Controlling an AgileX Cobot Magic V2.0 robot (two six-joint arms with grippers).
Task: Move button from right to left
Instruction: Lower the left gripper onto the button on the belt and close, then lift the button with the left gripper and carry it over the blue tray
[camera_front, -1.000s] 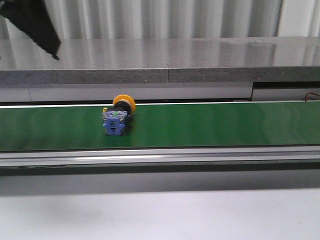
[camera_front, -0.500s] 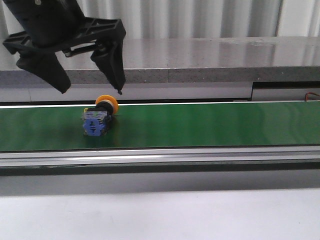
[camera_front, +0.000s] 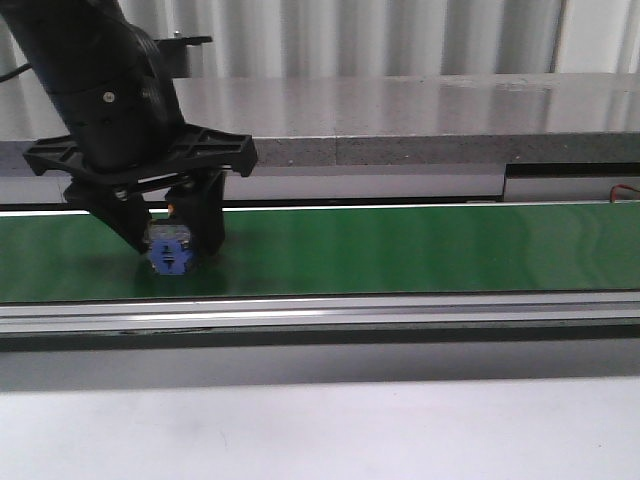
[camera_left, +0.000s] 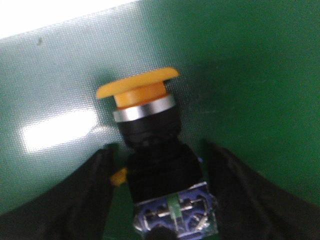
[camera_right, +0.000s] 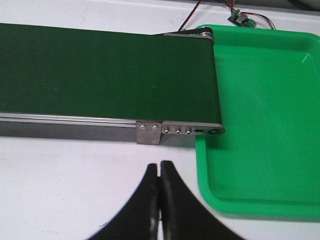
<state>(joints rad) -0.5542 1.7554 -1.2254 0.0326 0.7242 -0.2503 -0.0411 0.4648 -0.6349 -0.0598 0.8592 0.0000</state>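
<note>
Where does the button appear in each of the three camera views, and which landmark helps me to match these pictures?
Front view: the button lies on the belt's left part, between the left claw fingers.
Left wrist view: the button fills the centre, yellow cap away from the camera, a finger at each side.
Right wrist view: not in it; only the shut right claw, a belt end and a green tray.
Shared landmark: the green belt.

- The button (camera_left: 150, 150) lies on its side on the green belt (camera_left: 250, 75).
- Yellow-orange mushroom cap, silver ring, black body, blue-grey block at its base.
</note>
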